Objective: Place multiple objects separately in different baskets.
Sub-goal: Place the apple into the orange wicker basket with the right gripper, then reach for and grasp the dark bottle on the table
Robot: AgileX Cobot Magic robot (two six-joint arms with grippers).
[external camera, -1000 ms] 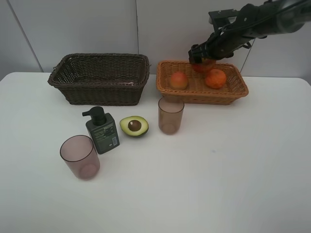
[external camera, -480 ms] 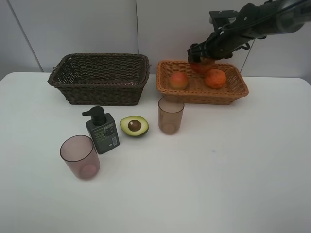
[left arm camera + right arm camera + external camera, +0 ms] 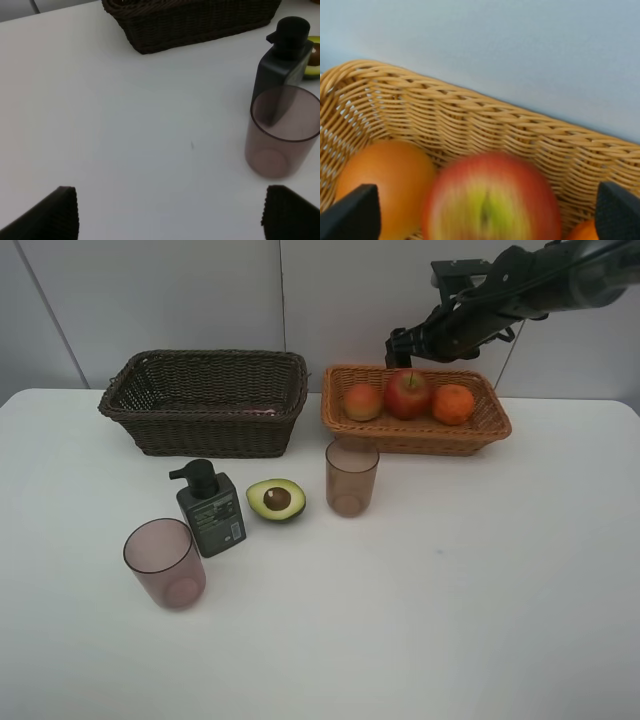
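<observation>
Three fruits in tan basket (image 3: 482,430): peach (image 3: 363,401), apple (image 3: 407,393), tangerine (image 3: 453,404) in row. I see right jaws wide, empty, above apple; left jaws wide over bench (image 3: 125,125) beside cup (image 3: 282,132). I judge fruit sorting nearly done; avocado (image 3: 276,499) on bench next, calls for reach across, low grasp.

Dark brown basket (image 3: 205,430) and orange-tan basket (image 3: 415,435), both woven. Apple (image 3: 407,393) red, yellow-green at stem. Tangerine (image 3: 453,404) orange. Pump bottle (image 3: 211,515) dark green. Cups (image 3: 164,562) (image 3: 351,478) translucent mauve.
</observation>
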